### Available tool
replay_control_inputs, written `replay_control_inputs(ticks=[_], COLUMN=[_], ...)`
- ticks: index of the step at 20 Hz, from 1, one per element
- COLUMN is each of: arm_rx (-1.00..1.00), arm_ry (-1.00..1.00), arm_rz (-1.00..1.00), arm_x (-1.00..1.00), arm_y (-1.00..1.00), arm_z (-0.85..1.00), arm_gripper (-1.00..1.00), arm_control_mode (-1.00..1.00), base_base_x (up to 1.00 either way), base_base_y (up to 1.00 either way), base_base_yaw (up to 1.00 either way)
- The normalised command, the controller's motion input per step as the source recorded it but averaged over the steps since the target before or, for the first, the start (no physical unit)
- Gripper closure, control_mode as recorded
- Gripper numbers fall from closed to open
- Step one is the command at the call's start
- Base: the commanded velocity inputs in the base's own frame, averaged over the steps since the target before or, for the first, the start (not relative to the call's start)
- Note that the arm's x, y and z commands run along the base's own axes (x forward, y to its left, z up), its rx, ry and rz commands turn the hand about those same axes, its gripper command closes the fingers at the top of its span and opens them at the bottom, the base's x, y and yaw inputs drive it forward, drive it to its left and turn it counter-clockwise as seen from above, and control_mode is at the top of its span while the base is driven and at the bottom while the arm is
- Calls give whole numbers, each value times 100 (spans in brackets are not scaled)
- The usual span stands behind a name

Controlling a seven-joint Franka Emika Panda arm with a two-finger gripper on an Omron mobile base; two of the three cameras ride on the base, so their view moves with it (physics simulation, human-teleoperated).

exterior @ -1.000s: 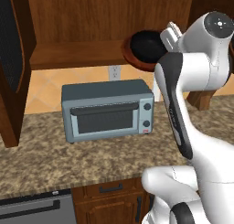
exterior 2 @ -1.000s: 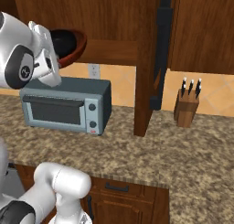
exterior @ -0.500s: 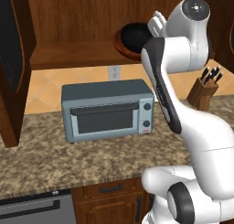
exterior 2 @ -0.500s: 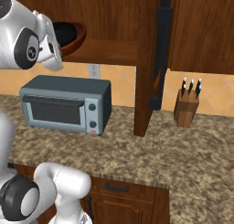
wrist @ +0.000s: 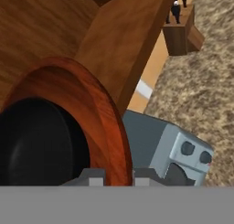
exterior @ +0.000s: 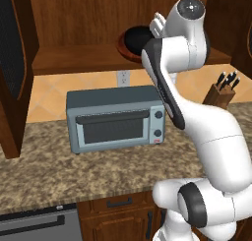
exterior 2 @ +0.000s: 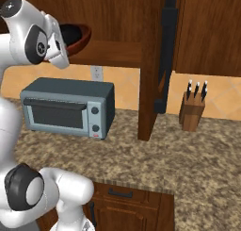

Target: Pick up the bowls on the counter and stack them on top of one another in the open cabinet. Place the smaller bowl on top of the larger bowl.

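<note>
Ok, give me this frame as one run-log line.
phase: placing | gripper: shut on bowl rim | bowl: at open cabinet shelf edge, above toaster oven | stack: smaller bowl inside larger one

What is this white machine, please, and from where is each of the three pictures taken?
It is a white robot arm with a two-finger gripper. Two pictures come from cameras behind the arm, to its left and its right. The third comes from a camera on the hand, so it looks tilted. On the speckled granite counter stand a grey toaster oven and a wooden knife block. The gripper's fingers sit on either side of the rim of a glossy reddish-brown bowl with a smaller black bowl inside, up at the wooden cabinet shelf. Whether the bowl already rests on the shelf is unclear.
</note>
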Motion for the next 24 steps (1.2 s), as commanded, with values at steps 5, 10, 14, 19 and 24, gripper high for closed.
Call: replay_control_inputs(ticks=[5,10,14,19,24], arm_rx=[-6,-6,-3,-1,-4], arm_ry=[6,7,4,7,8], arm_rz=[0,0,0,0,0], arm_x=[36,25,38,59,33], arm_y=[1,0,10,9,2], arm_z=[-22,-15,28,16,-11], arm_gripper=[100,100,100,100,100], arm_control_mode=[-100,-100,-100,-100,-100], base_base_x=[0,0,0,0,0], base_base_y=[0,0,0,0,0], base_base_yaw=[0,0,0,0,0])
